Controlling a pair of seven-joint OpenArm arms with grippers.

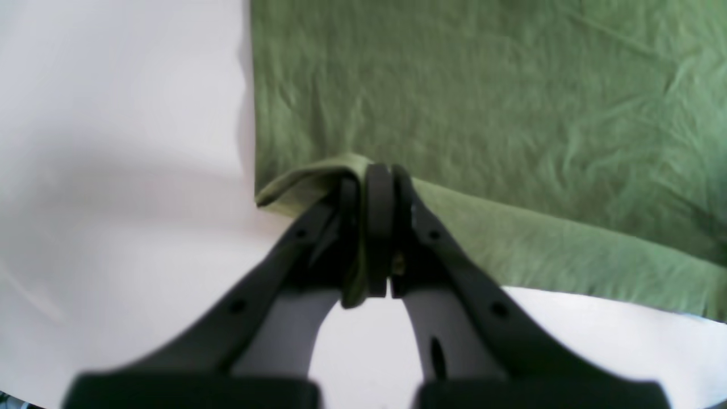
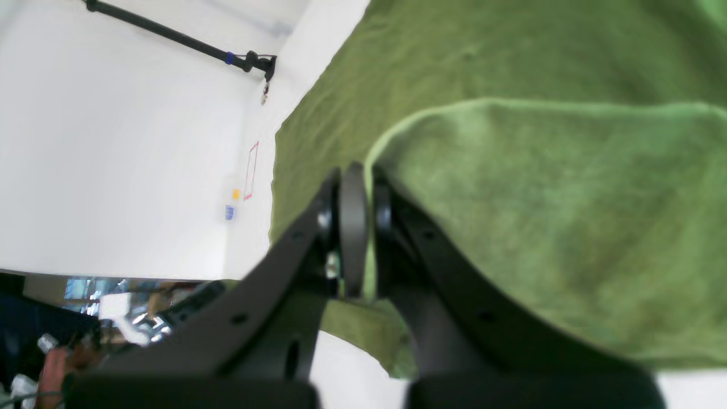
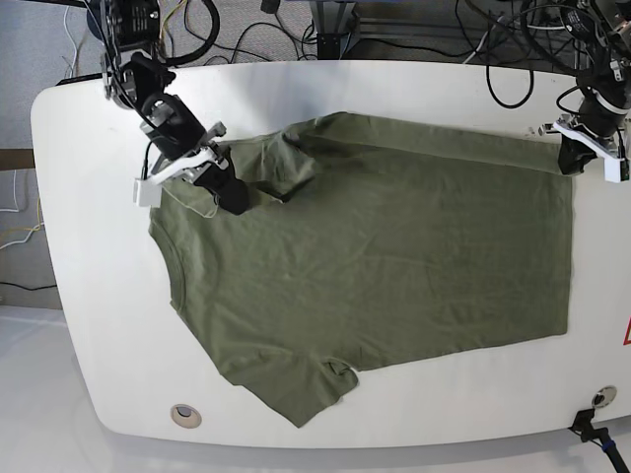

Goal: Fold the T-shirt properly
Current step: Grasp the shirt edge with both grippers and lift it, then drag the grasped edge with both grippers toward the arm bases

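on a white table [image 3: 108, 296], both arms' fingers [image 1: 401, 227] [image 2: 353, 227] pinched tight on the olive t-shirt [image 3: 394, 256]

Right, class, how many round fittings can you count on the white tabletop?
2: one fitting at the base view's lower left, another fitting at its lower right; the T-shirt may hide more.

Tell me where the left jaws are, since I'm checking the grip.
In the base view's upper right, the left jaws pinch the T-shirt at its corner.

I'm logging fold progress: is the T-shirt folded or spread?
Mostly spread: the T-shirt covers much of the table, one sleeve sticking out.
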